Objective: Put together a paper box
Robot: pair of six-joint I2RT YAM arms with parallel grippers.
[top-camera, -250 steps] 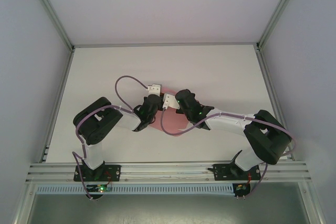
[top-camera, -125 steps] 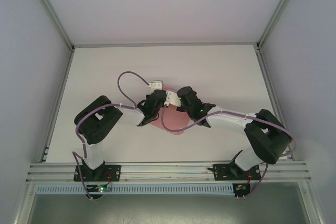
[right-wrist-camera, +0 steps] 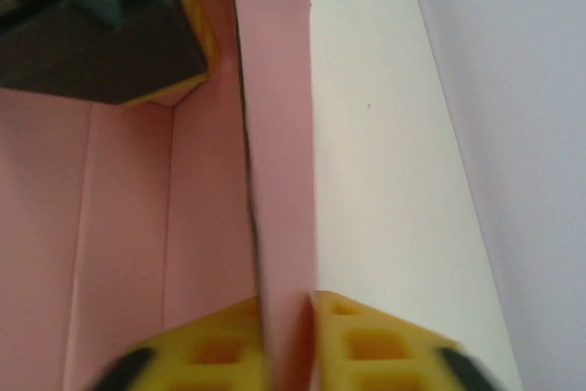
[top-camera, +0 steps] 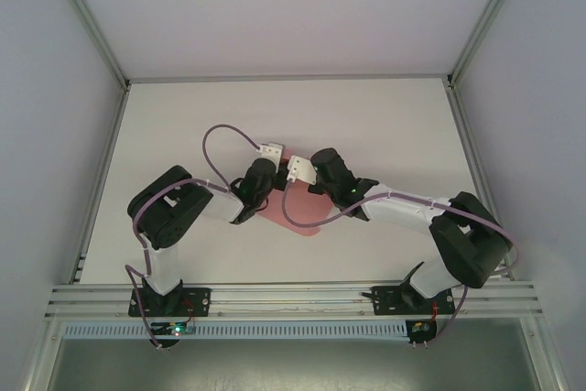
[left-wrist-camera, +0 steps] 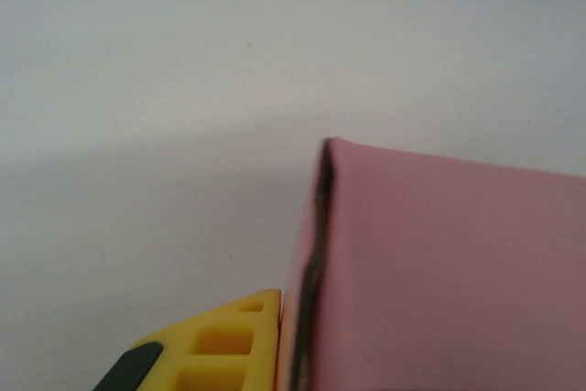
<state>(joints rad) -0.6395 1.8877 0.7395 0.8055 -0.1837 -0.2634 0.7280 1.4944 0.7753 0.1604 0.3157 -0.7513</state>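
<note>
The white tabletop [top-camera: 394,125] spreads out on all sides of the paper box [top-camera: 307,214], which sits on it about midway across. It is partly folded up, with creased panels lying flat and at least one wall standing upright. The left arm [top-camera: 169,217] reaches in to the paper box from its near left and the right arm [top-camera: 412,212] from its near right, so the two wrists meet over the box's far end. A purple cable [top-camera: 224,135] loops off the left wrist, beyond the box and to its left. The left claw [top-camera: 268,191] is at the box's left edge, set narrow and pinched on a raised pink panel. In the left wrist view one yellow finger [left-wrist-camera: 229,350] lies against the panel's left face while the other is hidden behind the card. The right claw [right-wrist-camera: 290,347] straddles an upright wall of the box, its yellow fingers [right-wrist-camera: 385,350] close on either side of the card's edge with only a slim gap; whether they press on it I cannot tell.
</note>
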